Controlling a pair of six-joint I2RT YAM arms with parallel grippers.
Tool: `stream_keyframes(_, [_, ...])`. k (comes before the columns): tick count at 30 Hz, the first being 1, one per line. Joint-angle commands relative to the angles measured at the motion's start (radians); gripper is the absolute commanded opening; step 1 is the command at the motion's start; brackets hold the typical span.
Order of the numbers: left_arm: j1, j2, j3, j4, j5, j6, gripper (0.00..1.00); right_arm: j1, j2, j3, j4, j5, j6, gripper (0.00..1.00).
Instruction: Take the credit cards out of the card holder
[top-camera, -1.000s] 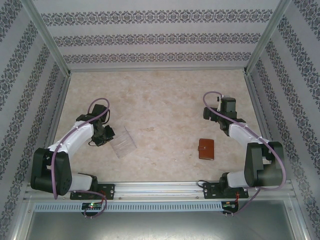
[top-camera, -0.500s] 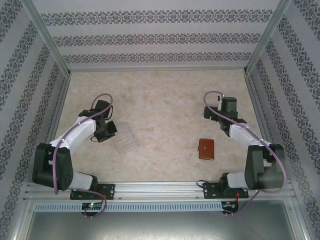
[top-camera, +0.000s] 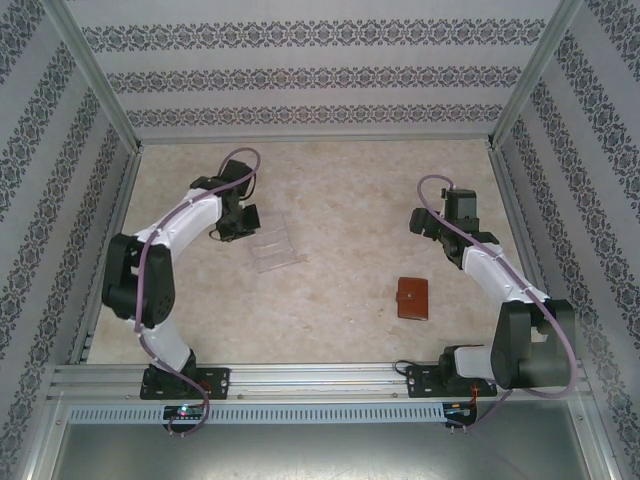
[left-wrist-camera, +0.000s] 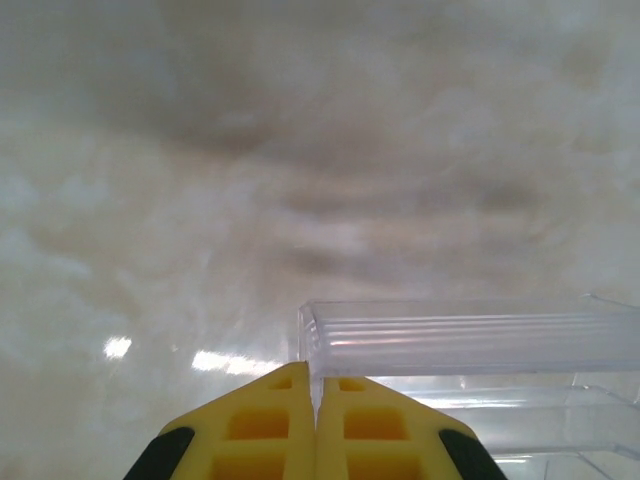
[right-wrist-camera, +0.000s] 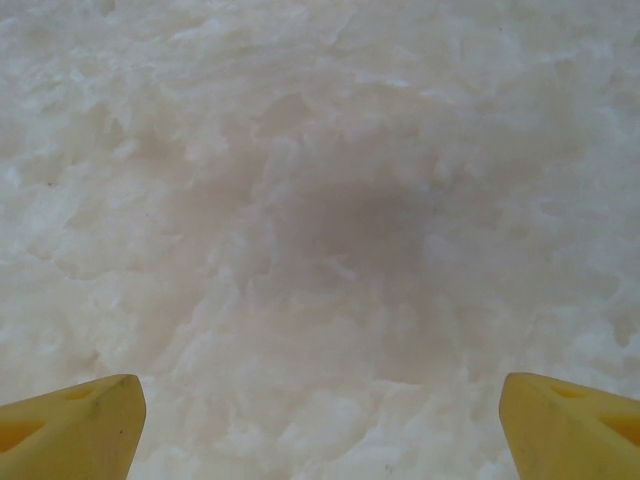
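Lying closed on the bench (top-camera: 340, 190), the brown wallet (top-camera: 412, 298) sits lower right of centre in the top view, well apart from both arms. The left tool (left-wrist-camera: 314, 372), pressed together, seems to pinch the clear tray (left-wrist-camera: 470, 335) by its rim. The right tool (right-wrist-camera: 320, 415) is spread wide over bare bench.

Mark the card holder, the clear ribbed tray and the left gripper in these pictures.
card holder (top-camera: 412, 298), top external view, middle of its reddish-brown cover.
clear ribbed tray (left-wrist-camera: 470, 338), left wrist view, on its ribbed side wall.
left gripper (left-wrist-camera: 315, 375), left wrist view, seam where the shut yellow fingers meet.
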Motion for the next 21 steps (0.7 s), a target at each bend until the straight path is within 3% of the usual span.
stream_keyframes(1, [-0.028, 0.068, 0.131, -0.052, 0.009, 0.063, 0.03, 0.012, -0.013, 0.039, -0.099, 0.001, 0.052, 0.91])
stream_keyframes(13, [-0.093, 0.378, 0.561, -0.135, 0.012, 0.129, 0.02, 0.011, -0.035, 0.032, -0.170, 0.006, 0.050, 0.91])
stream_keyframes(21, [-0.140, 0.612, 0.942, -0.320, -0.041, 0.129, 0.02, 0.011, -0.037, 0.049, -0.206, 0.004, 0.052, 0.91])
